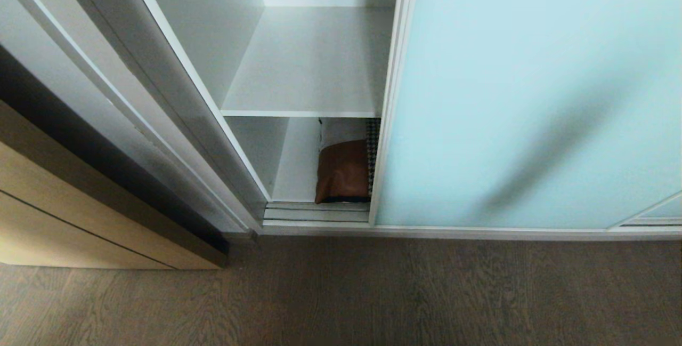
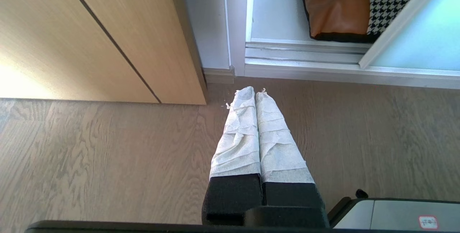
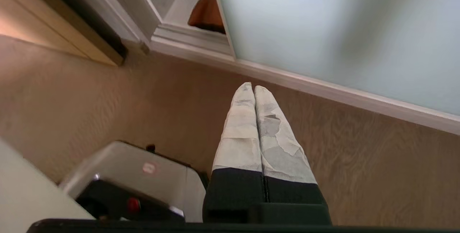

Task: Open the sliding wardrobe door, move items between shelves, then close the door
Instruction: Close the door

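Opening step underway: frosted pale aqua glass sliding wardrobe door (image 1: pixel 527 95) filling frame right, partly open. Tan leather and houndstooth cushion (image 1: pixel 343 170) lying lower centre beneath white shelf (image 1: pixel 314 63). Left hand (image 2: pixel 255 91), right hand (image 3: pixel 250 86) pressed together, empty. Next: widening gap.

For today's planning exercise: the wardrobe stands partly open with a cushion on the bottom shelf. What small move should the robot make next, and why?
Probably bring the right gripper up to the frame edge of the sliding wardrobe door to push it wider. The door covers part of the cushion, so the gap looks tight for lifting it to the bare upper shelf. Both grippers, left too, hang shut over the floor.
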